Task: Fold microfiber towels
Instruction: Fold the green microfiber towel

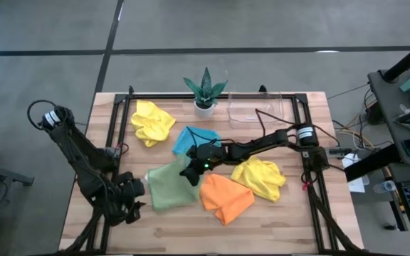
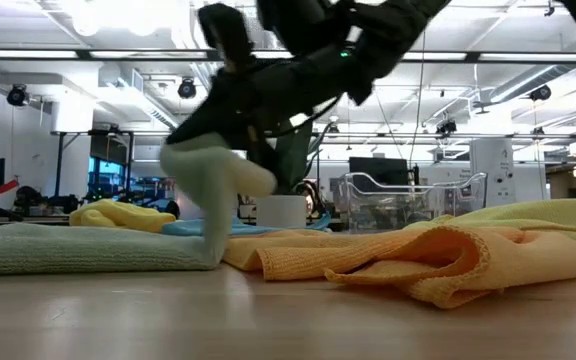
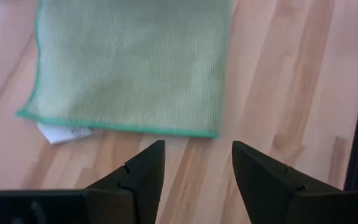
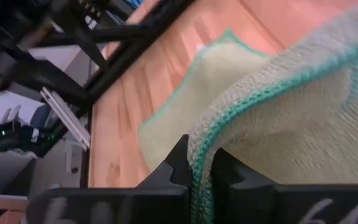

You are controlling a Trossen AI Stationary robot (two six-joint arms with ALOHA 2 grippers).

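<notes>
A sage green towel [image 1: 168,188] lies on the wooden table left of centre. Its teal hem and white tag [image 3: 64,133] show in the left wrist view. My right gripper [image 1: 189,173] reaches in from the table's right and is shut on the towel's right edge, which is raised off the table [image 2: 208,175]. My left gripper [image 3: 194,168] stands open just off the towel's left edge and touches nothing. Around it lie an orange towel [image 1: 225,198], a blue towel [image 1: 193,139] and two yellow towels [image 1: 151,121] [image 1: 260,178]. My right gripper pinches the green towel's teal-hemmed edge [image 4: 199,163] between its two fingers; one layer or several, I cannot tell. The fingers come from the table's right, slanting a little downward. The held part is lifted, the cloth hangs down from it [image 2: 213,225], and the rest lies flat on the table [image 2: 68,250].
A spiky potted plant [image 1: 205,91] and a clear plastic tray [image 1: 256,110] stand at the table's far edge. The orange towel lies crumpled right beside the green one. A black frame [image 1: 312,178] runs along the table's sides. Bare wood shows along the near edge.
</notes>
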